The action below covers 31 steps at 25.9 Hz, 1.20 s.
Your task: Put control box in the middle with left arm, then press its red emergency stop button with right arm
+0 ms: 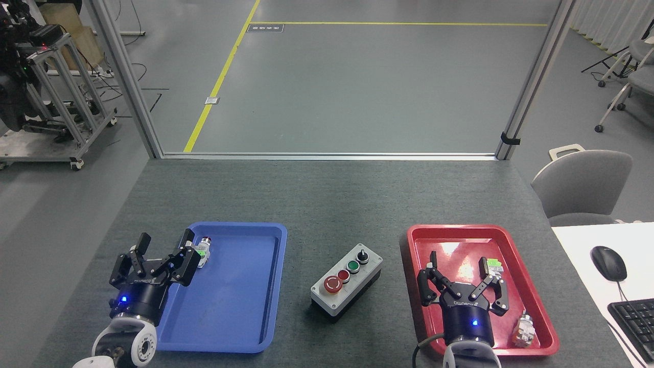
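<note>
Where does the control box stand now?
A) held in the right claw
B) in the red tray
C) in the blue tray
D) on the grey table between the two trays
D: the control box rests on the grey table, apart from both trays and both claws.

head view | high, faces forward and down | table (327, 204) near, floor beyond | single view

Blue tray (240, 306), red tray (516, 240), mouse (608, 262).
</note>
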Each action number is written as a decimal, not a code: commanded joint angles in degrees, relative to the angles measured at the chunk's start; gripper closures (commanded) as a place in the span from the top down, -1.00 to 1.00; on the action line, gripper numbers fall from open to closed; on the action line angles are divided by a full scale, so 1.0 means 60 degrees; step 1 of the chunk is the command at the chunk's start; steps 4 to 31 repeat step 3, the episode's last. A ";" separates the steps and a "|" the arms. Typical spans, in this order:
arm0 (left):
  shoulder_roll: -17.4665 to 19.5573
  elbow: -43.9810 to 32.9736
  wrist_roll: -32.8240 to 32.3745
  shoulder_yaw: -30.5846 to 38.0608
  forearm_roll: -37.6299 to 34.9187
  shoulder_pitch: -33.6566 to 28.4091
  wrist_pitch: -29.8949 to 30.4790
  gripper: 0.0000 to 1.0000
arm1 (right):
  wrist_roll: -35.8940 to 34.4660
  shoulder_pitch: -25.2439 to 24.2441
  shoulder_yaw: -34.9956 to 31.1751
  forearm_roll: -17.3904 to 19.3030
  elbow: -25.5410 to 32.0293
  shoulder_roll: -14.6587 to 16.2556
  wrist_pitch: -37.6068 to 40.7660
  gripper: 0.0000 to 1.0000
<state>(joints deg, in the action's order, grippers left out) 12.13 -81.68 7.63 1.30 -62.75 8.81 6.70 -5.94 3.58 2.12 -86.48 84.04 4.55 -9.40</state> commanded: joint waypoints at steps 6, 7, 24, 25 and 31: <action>0.0000 -0.0009 0.0018 -0.0011 -0.0015 -0.0238 -0.0003 0.97 | -0.0036 0.0136 -0.0031 0.0014 0.0011 0.0003 0.0336 1.00; 0.0000 -0.0009 0.0018 -0.0011 -0.0015 -0.0238 -0.0003 0.97 | -0.0036 0.0136 -0.0031 0.0014 0.0011 0.0003 0.0336 1.00; 0.0000 -0.0009 0.0018 -0.0011 -0.0015 -0.0238 -0.0003 0.97 | -0.0036 0.0136 -0.0031 0.0014 0.0011 0.0003 0.0336 1.00; 0.0000 -0.0009 0.0018 -0.0011 -0.0015 -0.0238 -0.0003 0.97 | -0.0036 0.0136 -0.0031 0.0014 0.0011 0.0003 0.0336 1.00; 0.0000 -0.0009 0.0018 -0.0011 -0.0015 -0.0238 -0.0003 0.97 | -0.0036 0.0136 -0.0031 0.0014 0.0011 0.0003 0.0336 1.00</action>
